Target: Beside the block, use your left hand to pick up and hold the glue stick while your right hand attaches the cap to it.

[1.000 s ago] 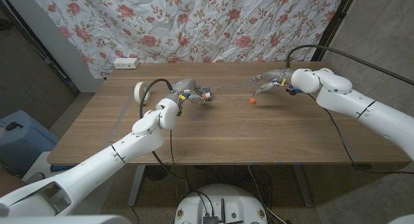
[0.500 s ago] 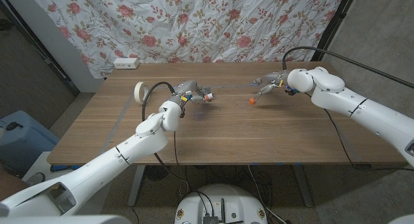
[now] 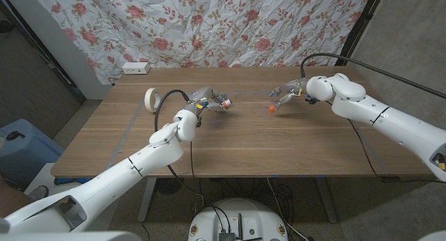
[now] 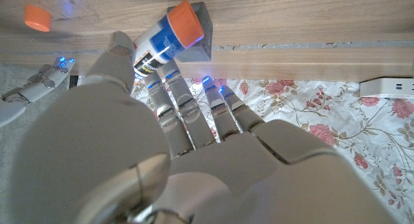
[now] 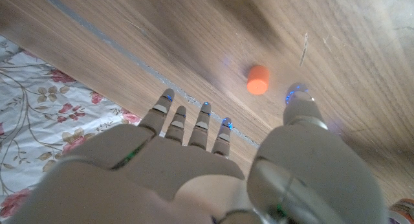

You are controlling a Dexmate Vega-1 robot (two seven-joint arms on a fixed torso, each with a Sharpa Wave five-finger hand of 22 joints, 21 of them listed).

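The robot's left hand (image 3: 203,99) is holding the glue stick (image 3: 222,102) up over the far part of the wooden table (image 3: 265,147). In the left wrist view the thumb and fingers (image 4: 173,88) are pinching the white tube of the glue stick (image 4: 163,44), and its orange end is poking out past them. A small grey block (image 4: 199,35) is sitting right by that end, but I cannot tell if the two are touching.

The right hand (image 3: 288,91) is reaching down near the little orange cap (image 3: 271,109), which is lying on the table well apart from the glue stick. In the right wrist view the cap (image 5: 257,79) is lying just past the fingertips (image 5: 206,109), and nothing is in that hand. Its fingers are spread out and free.

I think the glue stick is light and hard, with a smooth, slippery side, so holding it around the middle of the tube looks best. The cap is tiny and round and could roll or pop away, so I think it needs a soft pinch on its sides.

A roll of tape (image 3: 150,97) is standing at the left side of the table. I am not seeing any boxes or bowls with things inside.
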